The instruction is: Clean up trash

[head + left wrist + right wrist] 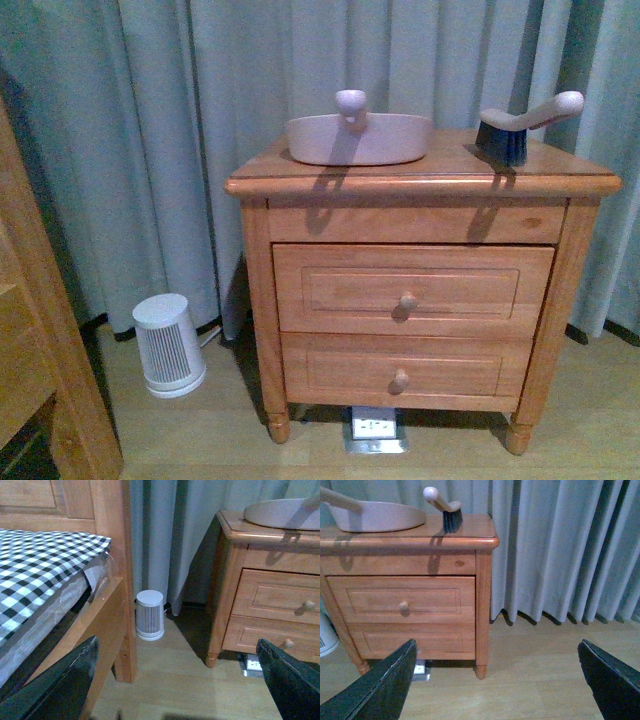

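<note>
Left wrist view is showing the left gripper (176, 642) with its jaws released. The two dark fingers (65, 690) are standing wide apart with nothing between them, and only bare wooden floor (175, 680) is lying below the gap. The arm is holding the gripper low and roughly level. Straight ahead of the jaws, a white ribbed cylinder (150, 615) is standing on the floor against the curtain (170, 530). Beyond one finger, a wooden bed frame (112, 545) is carrying checked bedding (35, 565). Beyond the other, the nightstand (260, 595) is standing; the picture edge is cutting off its far side and part of the pink dustpan (280, 512) on top.

Right wrist view is showing the right gripper (496, 642) likewise released, with its fingers (615, 680) spread, nothing gripped, and the arm holding it level above the floor. Ahead of one finger the nightstand is standing with the dustpan and a brush (447, 510) on top, the dustpan partly cut off. Ahead of the other finger only curtain is hanging.

Front view is showing neither arm. The trash is not showing in any view. The dustpan's wall is hiding its interior, and a small grey box (374, 428) under the nightstand is too blurred to identify.
</note>
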`<state>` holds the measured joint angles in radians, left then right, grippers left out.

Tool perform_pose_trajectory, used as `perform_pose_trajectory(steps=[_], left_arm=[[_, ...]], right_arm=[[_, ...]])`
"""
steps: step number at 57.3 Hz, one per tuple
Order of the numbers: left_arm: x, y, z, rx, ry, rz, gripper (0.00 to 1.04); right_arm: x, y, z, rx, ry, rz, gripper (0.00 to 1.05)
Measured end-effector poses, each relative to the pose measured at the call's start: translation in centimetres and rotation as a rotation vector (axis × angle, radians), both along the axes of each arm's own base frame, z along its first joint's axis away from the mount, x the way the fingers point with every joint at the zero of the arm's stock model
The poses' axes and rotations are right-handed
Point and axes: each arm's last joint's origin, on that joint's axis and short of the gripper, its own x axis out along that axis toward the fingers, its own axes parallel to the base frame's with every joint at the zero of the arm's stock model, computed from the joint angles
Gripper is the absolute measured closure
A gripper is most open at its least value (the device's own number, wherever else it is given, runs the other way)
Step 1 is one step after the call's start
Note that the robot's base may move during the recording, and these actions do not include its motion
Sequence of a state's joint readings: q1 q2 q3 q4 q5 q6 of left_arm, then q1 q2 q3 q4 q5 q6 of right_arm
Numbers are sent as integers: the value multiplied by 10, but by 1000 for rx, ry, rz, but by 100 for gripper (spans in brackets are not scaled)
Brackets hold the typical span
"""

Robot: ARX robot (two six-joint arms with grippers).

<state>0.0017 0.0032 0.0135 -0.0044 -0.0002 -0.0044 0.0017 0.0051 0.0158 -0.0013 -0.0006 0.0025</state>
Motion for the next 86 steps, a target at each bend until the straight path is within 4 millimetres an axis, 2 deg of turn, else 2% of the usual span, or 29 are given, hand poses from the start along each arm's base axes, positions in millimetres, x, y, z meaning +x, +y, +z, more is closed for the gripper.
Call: perform_pose_trajectory(steps=[51, 55, 58, 62, 65, 72, 77, 82, 86], left_arm=[[0, 0, 0, 0, 1, -2, 8], [2, -1, 0, -53, 49, -52, 8], [12, -3, 10, -62, 97, -89, 8], [30, -9, 35, -1, 139, -150, 8], [49, -16, 59, 83, 185, -190, 8], [93, -38, 100, 207, 273, -242, 8], [133, -66, 130, 251, 352, -282, 8], [168, -99, 151, 271, 382, -308, 8], [189, -121, 159, 272, 398, -320, 8]], right_arm=[[0, 0, 0, 0, 0, 0, 7], [0, 0, 0, 0, 0, 0, 7], [0, 0, 0, 0, 0, 0, 7], [0, 0, 0, 0, 0, 0, 7], [0, 0, 0, 0, 0, 0, 7], [0, 0, 0, 0, 0, 0, 7], [0, 0, 0, 0, 0, 0, 7], [0, 0, 0, 0, 0, 0, 7], [0, 0, 0, 0, 0, 0, 7]])
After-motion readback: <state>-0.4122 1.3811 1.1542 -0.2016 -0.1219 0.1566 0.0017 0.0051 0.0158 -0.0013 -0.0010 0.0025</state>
